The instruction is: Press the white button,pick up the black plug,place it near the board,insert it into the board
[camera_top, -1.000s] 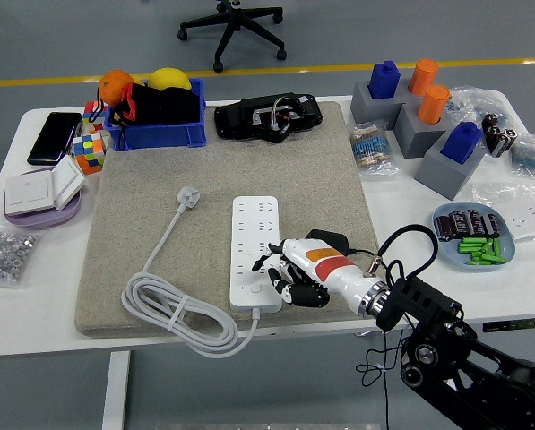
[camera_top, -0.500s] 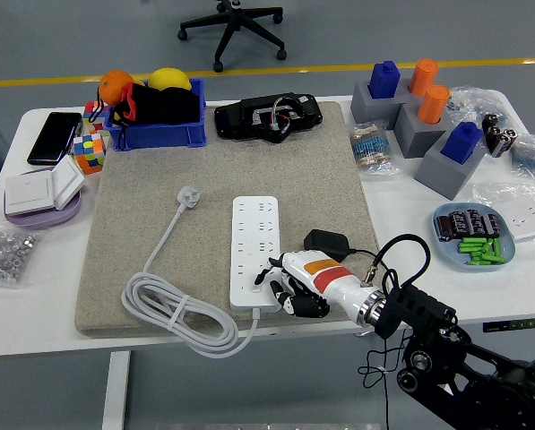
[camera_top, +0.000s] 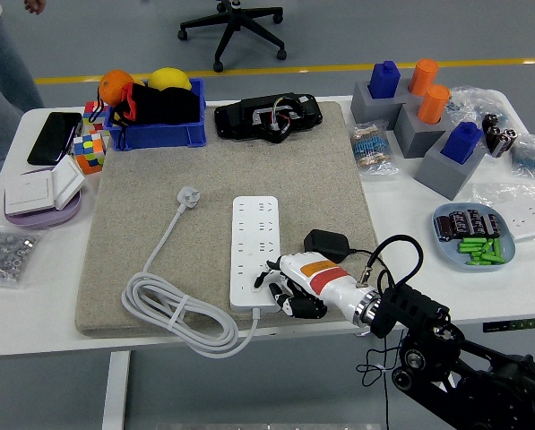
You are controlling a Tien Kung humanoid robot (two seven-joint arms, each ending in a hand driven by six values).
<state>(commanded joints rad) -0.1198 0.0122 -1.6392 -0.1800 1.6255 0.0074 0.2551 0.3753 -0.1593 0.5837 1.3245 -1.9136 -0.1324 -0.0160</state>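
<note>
At the near end of the power strip, the right hand holds nothing, its fingers curled with the fingertips over the white button, so it should press straight down before reaching for the black plug just beside the strip.

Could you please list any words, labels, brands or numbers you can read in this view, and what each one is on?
None can be read.
White power strip: any marking too small to make out.
Batteries in the blue dish: print blurred.
Black phone: screen dark.
Right hand: orange patch, no legible text.
</note>
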